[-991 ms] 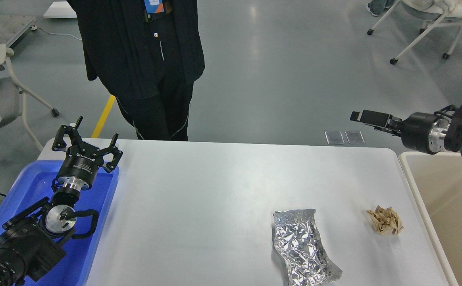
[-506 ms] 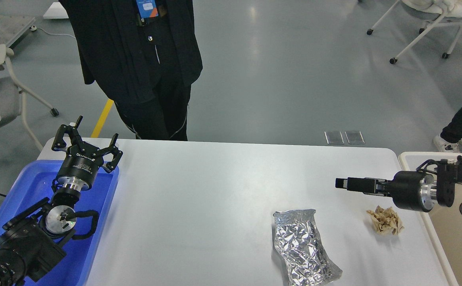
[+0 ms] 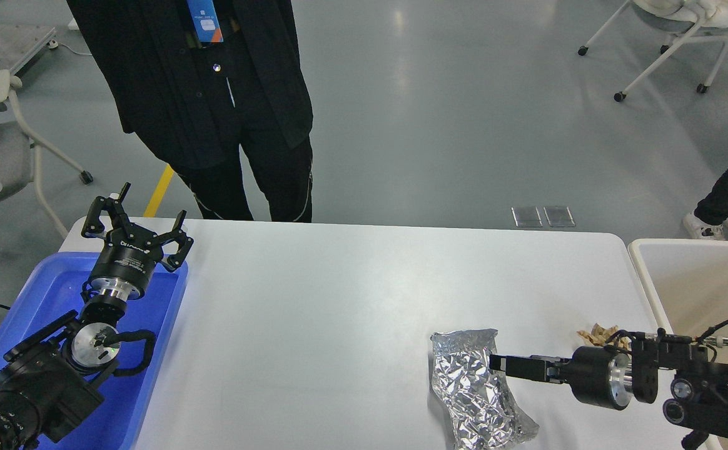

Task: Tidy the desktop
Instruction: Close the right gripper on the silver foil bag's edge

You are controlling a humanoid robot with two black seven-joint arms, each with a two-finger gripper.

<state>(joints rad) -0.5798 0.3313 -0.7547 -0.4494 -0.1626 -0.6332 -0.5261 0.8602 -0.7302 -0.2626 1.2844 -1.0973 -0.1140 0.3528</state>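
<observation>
The white desktop (image 3: 339,300) holds a crumpled silver foil packet (image 3: 473,390) at the front right. A crumpled brown paper wad (image 3: 596,335) lies to its right, mostly hidden behind my right arm. My right gripper (image 3: 500,364) comes in low from the right, its tip over the foil packet's right edge. It is seen side-on as one dark bar, so its fingers cannot be told apart. My left gripper (image 3: 141,211) is open and empty, above the far end of the blue tray (image 3: 51,294).
A beige-white bin (image 3: 683,275) stands off the desktop's right edge. A person in black (image 3: 214,106) stands at the far edge, left of centre. Wheeled chairs (image 3: 664,37) stand on the floor behind.
My right arm has swung down and left, from above the bin to low over the desktop, its tip now at the foil packet. The person has shifted left. The left arm has not moved.
</observation>
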